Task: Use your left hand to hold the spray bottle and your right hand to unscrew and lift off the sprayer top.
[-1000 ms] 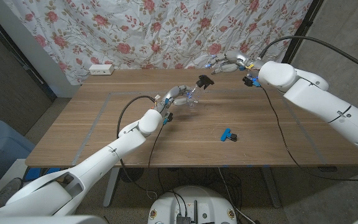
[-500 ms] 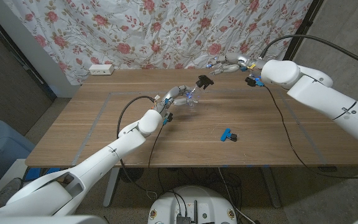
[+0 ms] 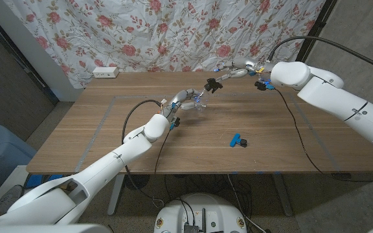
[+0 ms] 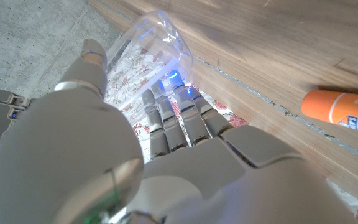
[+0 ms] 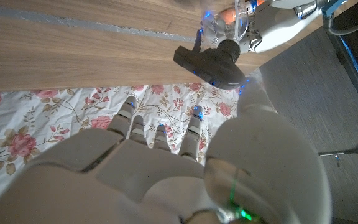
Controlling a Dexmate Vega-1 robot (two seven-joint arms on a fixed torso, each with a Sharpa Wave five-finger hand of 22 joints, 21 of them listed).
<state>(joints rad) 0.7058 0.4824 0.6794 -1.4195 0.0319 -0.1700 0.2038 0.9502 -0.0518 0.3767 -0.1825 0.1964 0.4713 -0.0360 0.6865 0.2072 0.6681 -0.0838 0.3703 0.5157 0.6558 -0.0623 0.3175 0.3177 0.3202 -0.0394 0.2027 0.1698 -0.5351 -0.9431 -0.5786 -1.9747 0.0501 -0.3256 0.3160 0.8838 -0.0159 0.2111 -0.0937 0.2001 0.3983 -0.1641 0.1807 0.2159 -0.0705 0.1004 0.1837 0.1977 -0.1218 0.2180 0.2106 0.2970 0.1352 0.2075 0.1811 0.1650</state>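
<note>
The clear spray bottle (image 3: 200, 104) is held up above the table's far middle, and my left hand (image 3: 186, 98) grips it from the left side. The same bottle (image 4: 146, 51) shows past my left hand's fingers (image 4: 178, 122) in the left wrist view. The black sprayer top (image 3: 212, 84) sits just above and to the right of the bottle, near my open right hand (image 3: 230, 71). In the right wrist view the sprayer top (image 5: 209, 62) lies by my thumb (image 5: 248, 94), with the bottle (image 5: 221, 26) right behind it. Whether top and bottle are still joined I cannot tell.
A blue clip (image 3: 238, 140) lies on the table (image 3: 109, 136) at the front right. An orange tube (image 4: 340, 111) lies on the wood beside the bottle. A white power strip (image 3: 105, 72) sits at the far left edge, before the floral curtain (image 3: 141, 32).
My right arm has shifted slightly, and the sprayer top has stayed put. The left hand and bottle have stayed put.
</note>
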